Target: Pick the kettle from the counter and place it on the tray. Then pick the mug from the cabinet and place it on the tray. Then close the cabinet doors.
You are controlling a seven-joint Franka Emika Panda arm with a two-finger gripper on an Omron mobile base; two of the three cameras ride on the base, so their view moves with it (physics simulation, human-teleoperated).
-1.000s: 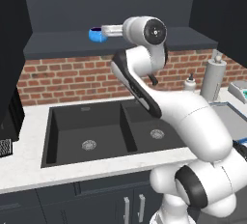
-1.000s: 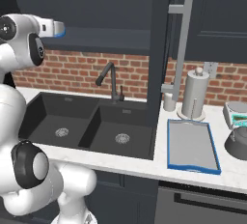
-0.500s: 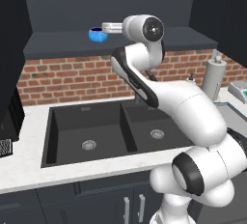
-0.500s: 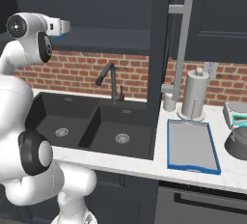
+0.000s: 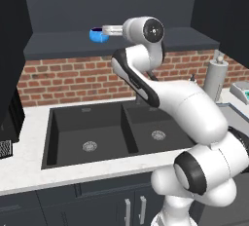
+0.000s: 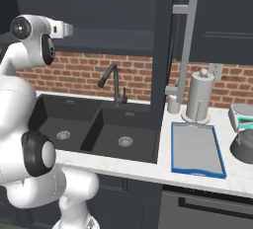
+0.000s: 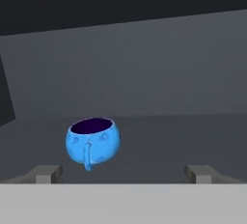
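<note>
Fingers spread wide, the gripper (image 7: 123, 172) faces the small bright-blue mug (image 7: 92, 141) on the dark cabinet shelf (image 5: 63, 42); blue-rimmed grey tray (image 6: 195, 149) looks empty, kettle seemingly unmoved.

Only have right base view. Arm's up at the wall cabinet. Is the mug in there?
Observer: Yes. The mug stands upright on the cabinet shelf, with its handle facing the hand camera.
Operator: Pincer on it?
Observer: No. The pincer is open, and the mug sits ahead of the fingertips, off toward the left one in the hand view.
Operator: Approach side?
Observer: In the left base view the hand is level with the mug and comes at it from the mug's right.
</note>
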